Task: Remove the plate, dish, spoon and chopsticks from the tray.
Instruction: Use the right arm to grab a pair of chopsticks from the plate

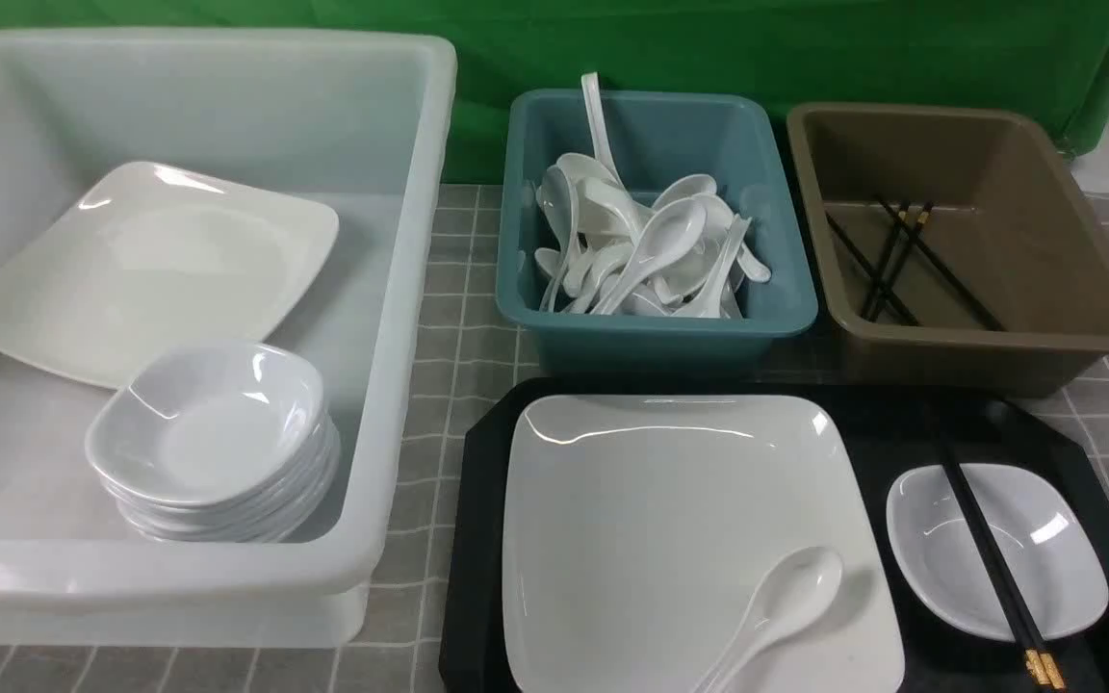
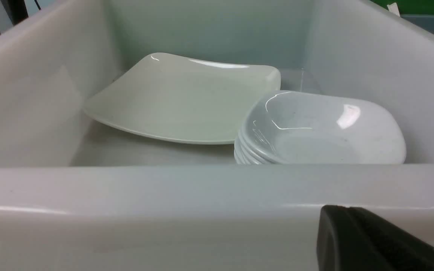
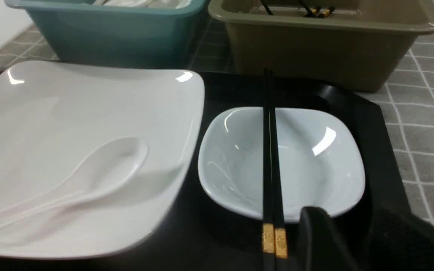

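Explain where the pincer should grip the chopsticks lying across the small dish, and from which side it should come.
Grip the chopsticks at mid-length, where they bridge the dish, coming straight down from above with the jaws closing across both sticks. There the pair lies side by side and spans the dish's hollow, so there is likely room beneath to close on them.

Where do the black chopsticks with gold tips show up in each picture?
Front view: lower right, the chopsticks lie slanted across the dish.
Left wrist view: not in it.
Right wrist view: the chopsticks lie straight across the dish, gold tips nearest the camera.
Shared landmark: the dish under them.
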`<state>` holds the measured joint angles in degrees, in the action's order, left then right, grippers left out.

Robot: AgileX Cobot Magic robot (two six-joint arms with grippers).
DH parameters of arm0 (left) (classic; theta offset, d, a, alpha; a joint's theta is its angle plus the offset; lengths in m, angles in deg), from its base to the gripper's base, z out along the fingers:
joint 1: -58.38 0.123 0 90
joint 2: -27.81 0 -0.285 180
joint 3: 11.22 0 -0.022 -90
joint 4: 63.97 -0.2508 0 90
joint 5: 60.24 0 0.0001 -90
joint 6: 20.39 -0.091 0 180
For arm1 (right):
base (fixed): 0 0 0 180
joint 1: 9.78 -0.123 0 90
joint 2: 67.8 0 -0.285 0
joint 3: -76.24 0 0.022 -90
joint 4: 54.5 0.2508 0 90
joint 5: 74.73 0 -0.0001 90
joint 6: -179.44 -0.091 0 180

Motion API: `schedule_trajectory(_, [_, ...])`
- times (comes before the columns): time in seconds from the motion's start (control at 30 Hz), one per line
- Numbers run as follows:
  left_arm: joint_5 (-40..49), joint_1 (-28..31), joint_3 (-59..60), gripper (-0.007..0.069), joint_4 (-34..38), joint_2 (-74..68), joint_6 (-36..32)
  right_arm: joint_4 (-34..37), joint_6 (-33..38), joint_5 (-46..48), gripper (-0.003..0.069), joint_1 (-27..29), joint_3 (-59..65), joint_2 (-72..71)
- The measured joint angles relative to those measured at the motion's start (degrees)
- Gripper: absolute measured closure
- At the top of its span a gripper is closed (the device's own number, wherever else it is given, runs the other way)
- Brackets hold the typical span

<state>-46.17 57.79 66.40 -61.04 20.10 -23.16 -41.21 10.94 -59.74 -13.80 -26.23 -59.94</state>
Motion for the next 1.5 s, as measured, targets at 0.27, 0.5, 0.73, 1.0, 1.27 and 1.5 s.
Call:
schedule_trajectory(0.27, [0.00, 0.00, 0.00, 0.0617, 0.00, 0.00, 0.00, 0.00, 0.00, 0.00, 0.0414, 0.00, 0.00, 0.00])
schedule_trajectory(0.5, [0.00, 0.00, 0.00, 0.0617, -0.17, 0.00, 0.00, 0.00, 0.00, 0.00, 0.0414, 0.00, 0.00, 0.00])
schedule_trajectory(0.73, [0.00, 0.00, 0.00, 0.0617, -0.17, 0.00, 0.00, 0.00, 0.00, 0.00, 0.0414, 0.00, 0.00, 0.00])
schedule_trajectory(1.0, [-1.40, 0.00, 0.00, 0.0617, 0.57, 0.00, 0.07, 0.00, -0.06, 0.00, 0.0414, 0.00, 0.00, 0.00])
schedule_trajectory(1.27, [-17.54, 0.00, 0.00, 0.0617, 23.30, 0.00, 11.91, 0.00, -0.06, 0.00, 0.0414, 0.00, 0.00, 0.00])
schedule_trajectory(1.5, [-19.89, 0.00, -2.94, 0.0617, 23.76, 0.00, 18.94, 0.00, 0.03, 0.00, 0.0414, 0.00, 0.00, 0.00])
